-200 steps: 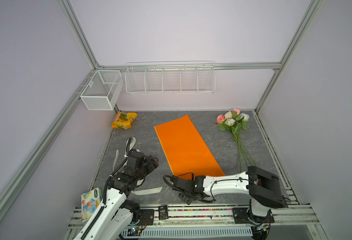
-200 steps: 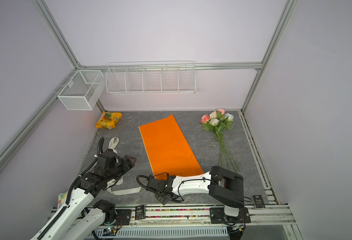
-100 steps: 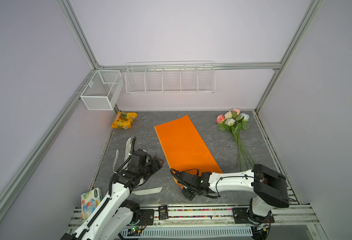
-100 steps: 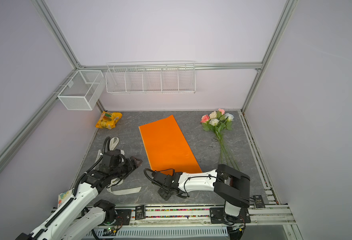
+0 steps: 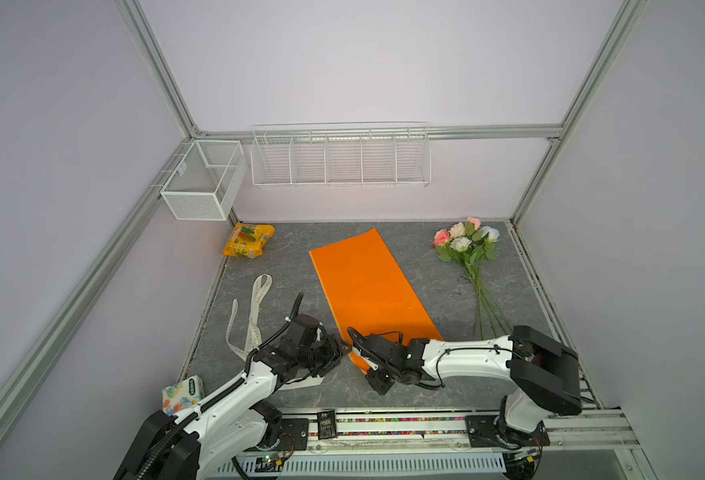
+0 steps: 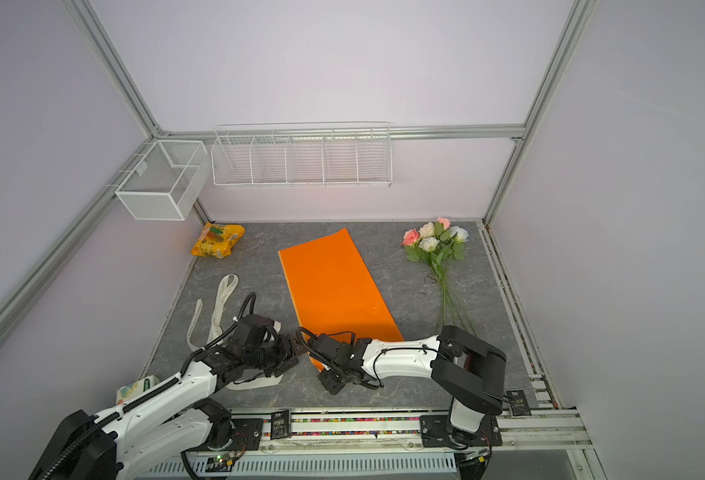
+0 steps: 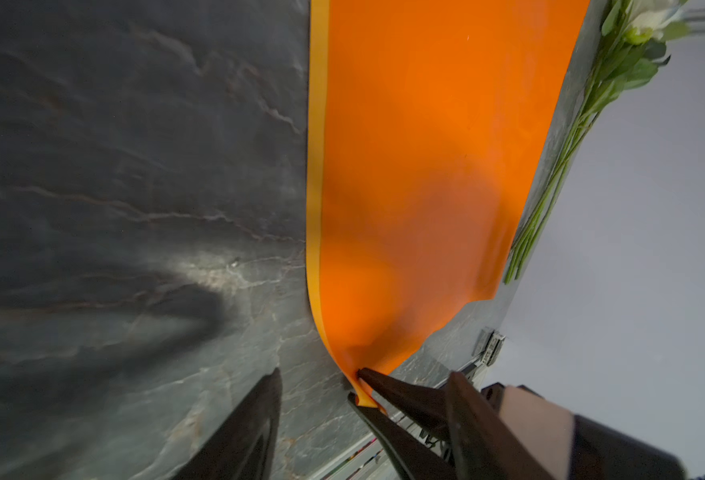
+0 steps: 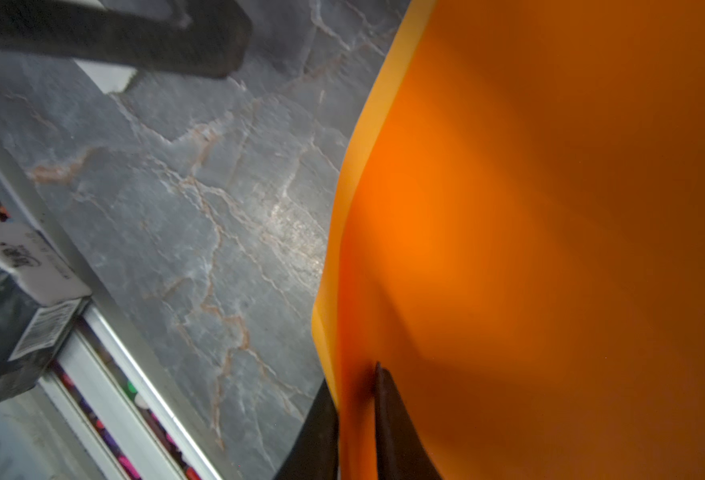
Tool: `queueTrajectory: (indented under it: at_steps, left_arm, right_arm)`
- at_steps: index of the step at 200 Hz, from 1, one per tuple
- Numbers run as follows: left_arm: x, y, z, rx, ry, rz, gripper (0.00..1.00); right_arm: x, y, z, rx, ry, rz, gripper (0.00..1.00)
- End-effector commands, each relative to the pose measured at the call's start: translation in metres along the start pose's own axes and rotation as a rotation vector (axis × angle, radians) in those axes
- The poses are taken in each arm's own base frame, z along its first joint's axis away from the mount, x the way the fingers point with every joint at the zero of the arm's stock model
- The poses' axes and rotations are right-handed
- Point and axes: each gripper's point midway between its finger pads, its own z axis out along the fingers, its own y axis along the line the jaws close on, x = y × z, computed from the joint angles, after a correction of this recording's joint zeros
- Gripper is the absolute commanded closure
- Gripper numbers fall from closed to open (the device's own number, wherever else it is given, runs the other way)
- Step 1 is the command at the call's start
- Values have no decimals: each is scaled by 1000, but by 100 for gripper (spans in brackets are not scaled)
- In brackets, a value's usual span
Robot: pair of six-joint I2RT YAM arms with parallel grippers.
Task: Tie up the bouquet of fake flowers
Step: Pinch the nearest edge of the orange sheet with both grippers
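Note:
The bouquet of fake flowers point(image 5: 467, 245) point(image 6: 436, 243) lies at the back right with pink, cream and white roses and long green stems; its stems also show in the left wrist view point(image 7: 550, 187). An orange paper sheet point(image 5: 367, 286) point(image 6: 334, 282) point(image 7: 425, 145) point(image 8: 550, 208) lies mid-table. My right gripper point(image 5: 357, 353) point(image 6: 313, 353) point(image 8: 352, 386) is shut on the sheet's near corner, which is lifted a little. My left gripper point(image 5: 342, 347) point(image 6: 296, 347) point(image 7: 365, 374) is open, its fingers still short of that pinched corner.
A cream ribbon point(image 5: 255, 320) loops on the table's left, partly under my left arm. A yellow-orange snack packet point(image 5: 249, 240) sits at the back left, a tissue pack point(image 5: 182, 392) at the front left. Wire baskets point(image 5: 340, 156) point(image 5: 201, 183) hang on the walls.
My right gripper has shut on the orange sheet's near corner and raised it slightly. My left gripper has moved towards that corner and its fingers have narrowed.

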Motion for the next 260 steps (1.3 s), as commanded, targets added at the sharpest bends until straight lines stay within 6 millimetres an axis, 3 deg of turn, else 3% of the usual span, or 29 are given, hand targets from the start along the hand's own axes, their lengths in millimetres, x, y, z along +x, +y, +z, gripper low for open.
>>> queueTrajectory:
  at_steps: [1, 23, 55, 76, 94, 126, 156, 171, 211, 216, 260]
  left_arm:
    - [2, -1, 4, 14, -14, -54, 41]
    - [4, 6, 6, 10, -18, -77, 43]
    - [7, 0, 9, 29, -7, -70, 46]
    - [8, -5, 17, 45, 20, -69, 50]
    - [8, -8, 24, 42, 37, -62, 61]
    - [14, -6, 35, 26, 77, -56, 65]
    - [17, 4, 41, -7, 95, -63, 83]
    - [15, 8, 40, -21, 79, -64, 100]
    - [10, 10, 37, -40, 42, -53, 100]
    - [10, 11, 38, -45, 42, -55, 100]
    - [10, 13, 39, -54, 46, -52, 100]
  right_arm:
    - [0, 0, -3, -18, -13, 15, 80]
    - [-1, 0, -3, -20, -17, 18, 80]
    - [-1, 1, -2, -26, -15, 18, 80]
    - [-2, 1, -2, -26, -16, 20, 80]
    - [-2, 1, -2, -26, -19, 20, 81]
    - [-2, 1, -3, -28, -23, 22, 80]
    - [-3, 0, -2, -31, -21, 25, 80]
    - [-4, 0, -4, -32, -30, 26, 79]
    - [-12, 3, -17, -49, -64, 35, 74]
    - [-1, -1, -14, -43, -43, 41, 73]
    - [-2, -2, -17, -59, -52, 58, 71]
